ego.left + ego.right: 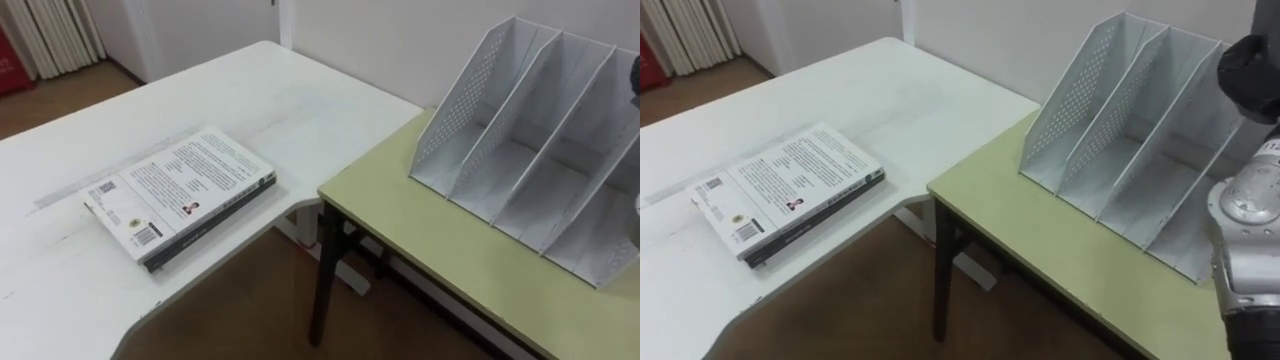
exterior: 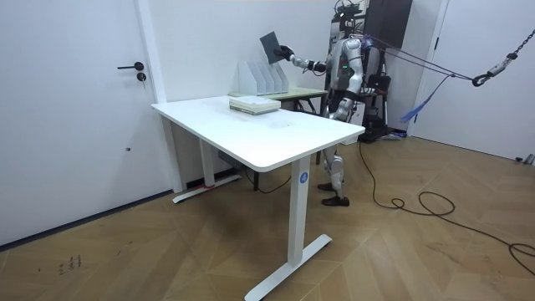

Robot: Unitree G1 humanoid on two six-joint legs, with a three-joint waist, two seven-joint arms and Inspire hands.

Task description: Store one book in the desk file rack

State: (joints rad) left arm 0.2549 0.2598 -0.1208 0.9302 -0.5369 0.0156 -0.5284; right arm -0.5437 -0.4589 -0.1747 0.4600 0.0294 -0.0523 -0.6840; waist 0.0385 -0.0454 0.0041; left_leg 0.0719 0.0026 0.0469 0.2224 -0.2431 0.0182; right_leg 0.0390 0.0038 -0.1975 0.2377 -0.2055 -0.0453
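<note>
**Room view check: book is being held up over the rack, not slotted yet**

Room view is what's being gone by here. A dark book [image 2: 271,46] is being held up in the air by the right hand [image 2: 287,54], with the fingers being clamped on its lower corner as far as can be made out at this range. It's being carried just above the file rack [image 1: 530,130], over the end nearer the robot, and isn't touching it. The rack is sitting toward the back edge of the green table [image 1: 420,240], by the wall, and its slots are looking empty.

Orientation-wise, the book is being held on edge. Its long axis is close to upright with a bit of a lean, and one broad face is being turned toward the room camera. Which way the spine is pointing can't be told.

The step in hand, by my read, is lowering it into a slot. The flat face should be lined up parallel to the dividers first, then the bottom edge eased in. The grip shouldn't be let go until that edge is being carried by the slot floor. The perforated walls look light, so a nudge could shift the rack.

A white-covered book [image 1: 180,190] is lying flat on the white desk [image 1: 290,100], near the edge facing the green table, and isn't being touched.
</note>
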